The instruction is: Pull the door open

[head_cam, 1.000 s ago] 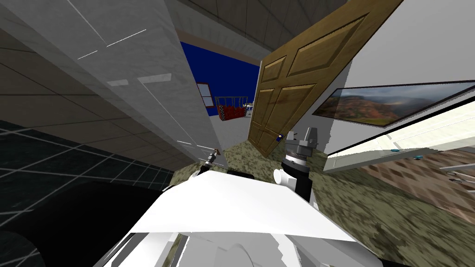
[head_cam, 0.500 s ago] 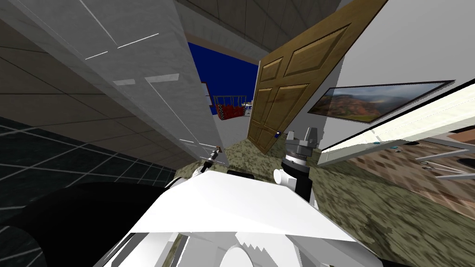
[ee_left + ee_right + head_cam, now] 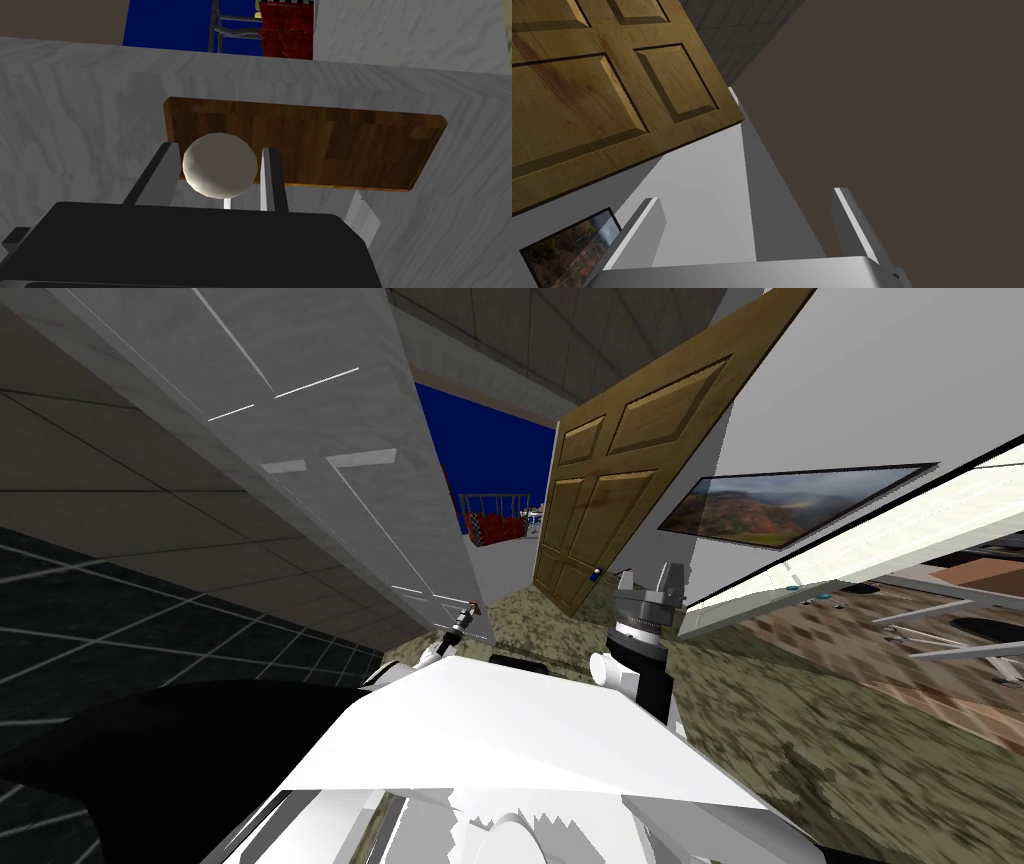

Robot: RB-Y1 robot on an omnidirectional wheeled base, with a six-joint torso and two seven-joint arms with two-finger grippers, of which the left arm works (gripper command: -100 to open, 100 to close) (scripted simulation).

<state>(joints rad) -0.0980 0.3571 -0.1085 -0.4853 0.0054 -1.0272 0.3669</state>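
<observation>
Left end effector (image 3: 219,147) is kept closed on the pale round knob (image 3: 220,167) of the grey door (image 3: 330,488), whose edge has drawn nearer the brown panelled door (image 3: 600,498) as the camera turned, so pulling is judged under way.

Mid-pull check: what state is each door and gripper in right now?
Left gripper: shut on knob of the grey door.
Right gripper: open, holding nothing.
Grey door: looks ajar; blue wall shows past its edge.
Wooden door: swung open.
</observation>
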